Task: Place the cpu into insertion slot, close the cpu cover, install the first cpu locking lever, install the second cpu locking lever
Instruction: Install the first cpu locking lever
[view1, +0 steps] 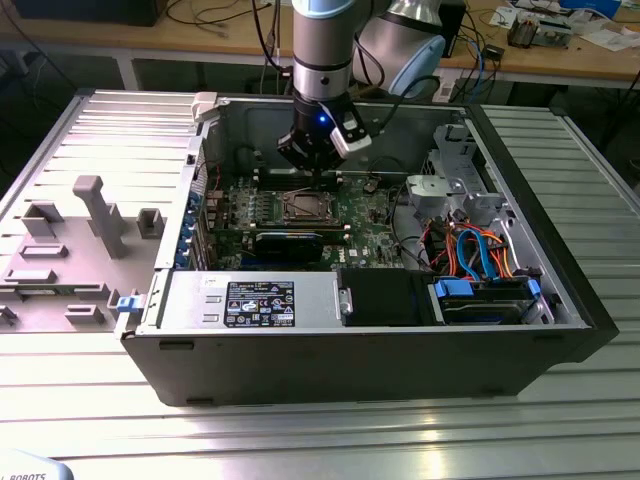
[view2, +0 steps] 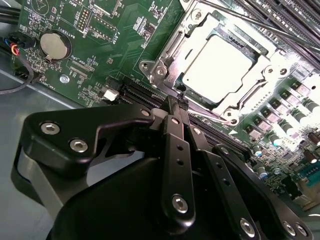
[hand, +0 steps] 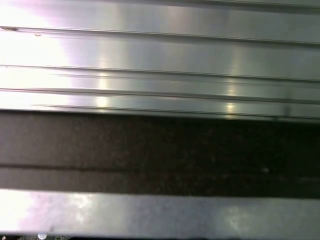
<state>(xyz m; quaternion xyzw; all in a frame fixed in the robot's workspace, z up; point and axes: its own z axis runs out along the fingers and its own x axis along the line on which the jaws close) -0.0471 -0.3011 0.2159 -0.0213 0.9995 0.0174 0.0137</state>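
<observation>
The cpu (view2: 217, 62) lies flat in the insertion slot (view1: 305, 207), its bright silver top showing through the square cutout of the cpu cover (view2: 169, 50). The cover is folded down over it. A thin metal lever rod (view2: 260, 25) runs along one side of the socket. My gripper (view1: 312, 168) hangs inside the open computer case just above the socket's back edge. In the second wrist view the gripper (view2: 177, 102) has its black fingers (view2: 176, 150) pressed together, tips right at the socket's rim, with nothing seen between them.
Long memory slots (view2: 295, 15) and a coin battery (view2: 54, 45) flank the socket. A black card (view1: 290, 240), power supply (view1: 250, 300) and drive bay with blue and orange cables (view1: 480, 250) crowd the case. A grey fixture (view1: 100, 215) sits on the ribbed metal table (hand: 160, 55).
</observation>
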